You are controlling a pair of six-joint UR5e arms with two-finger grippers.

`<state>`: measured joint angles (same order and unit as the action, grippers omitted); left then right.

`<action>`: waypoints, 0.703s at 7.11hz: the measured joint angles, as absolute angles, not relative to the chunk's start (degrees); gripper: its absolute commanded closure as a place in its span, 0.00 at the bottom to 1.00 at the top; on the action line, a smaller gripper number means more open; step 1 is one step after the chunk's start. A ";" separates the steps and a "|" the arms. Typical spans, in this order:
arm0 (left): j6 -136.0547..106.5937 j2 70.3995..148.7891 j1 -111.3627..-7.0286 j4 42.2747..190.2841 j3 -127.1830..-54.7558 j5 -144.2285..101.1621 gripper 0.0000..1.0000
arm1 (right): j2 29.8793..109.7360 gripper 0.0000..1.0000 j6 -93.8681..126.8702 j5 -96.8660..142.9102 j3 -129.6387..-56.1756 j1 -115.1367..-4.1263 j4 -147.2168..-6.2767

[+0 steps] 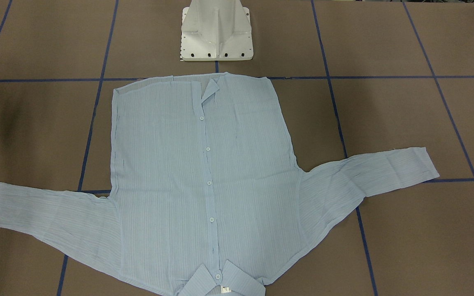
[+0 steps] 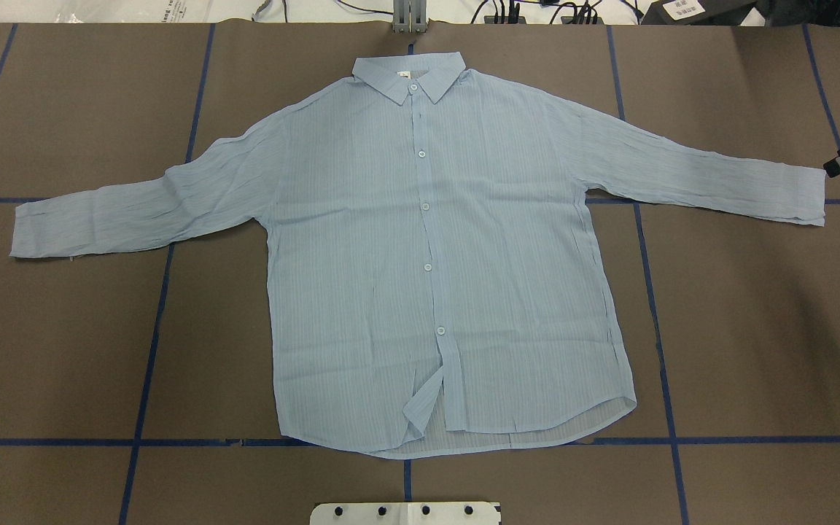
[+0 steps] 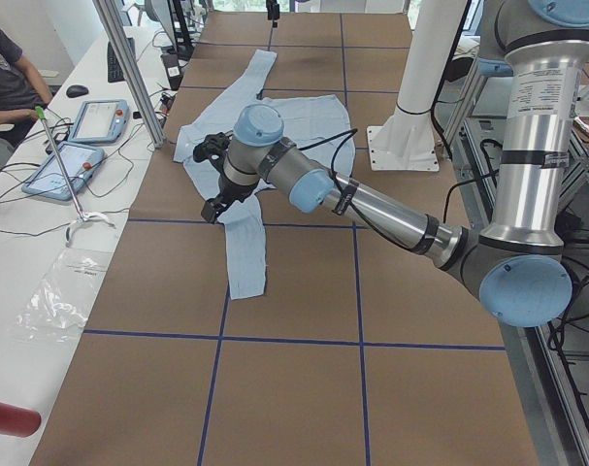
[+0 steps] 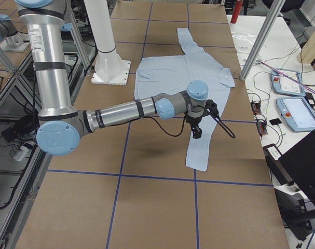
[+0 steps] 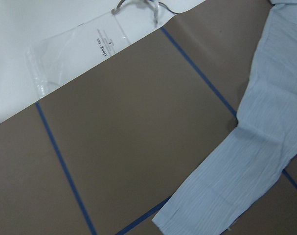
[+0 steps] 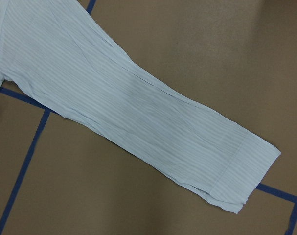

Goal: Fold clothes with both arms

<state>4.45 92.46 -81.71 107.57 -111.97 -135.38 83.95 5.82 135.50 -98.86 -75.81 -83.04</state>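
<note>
Spread sleeves (image 6: 138, 107) of the shirt (image 2: 420, 255) lie flat on the bench (image 2: 63, 350); left end effector (image 3: 213, 199) and right end effector (image 4: 198, 128) hang above them, openings impossible to tell.

overhead and front views opposed, steeply down — one shared shirt (image 2: 362, 255)

We see a pale-blue shirt (image 2: 362, 255) with fine stripes and white buttons (image 2: 425, 206). The desk (image 2: 63, 350) is brown, gridded with blue tape lines (image 2: 63, 442). The left arm (image 3: 391, 218) and right arm (image 4: 121, 110) are silver-grey with light-blue joint caps (image 3: 258, 124); the left tool (image 3: 212, 209) and right tool (image 4: 196, 132) are black.
</note>
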 measured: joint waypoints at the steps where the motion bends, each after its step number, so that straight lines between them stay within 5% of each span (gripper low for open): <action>1: 1.40 92.84 -79.21 108.64 -111.85 -135.42 0.00 | 83.91 0.00 5.83 135.46 -98.81 -75.52 -83.01; 3: -8.58 96.23 -75.76 109.15 -109.40 -135.17 0.00 | 82.88 0.00 5.67 135.23 -96.83 -74.13 -82.10; 5: -18.15 99.33 -72.61 109.58 -107.39 -134.90 0.00 | 81.72 0.00 5.73 134.93 -86.15 -73.03 -71.05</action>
<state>-18.15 99.33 -72.61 109.58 -107.39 -134.90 81.72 5.73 134.93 -86.15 -73.03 -71.05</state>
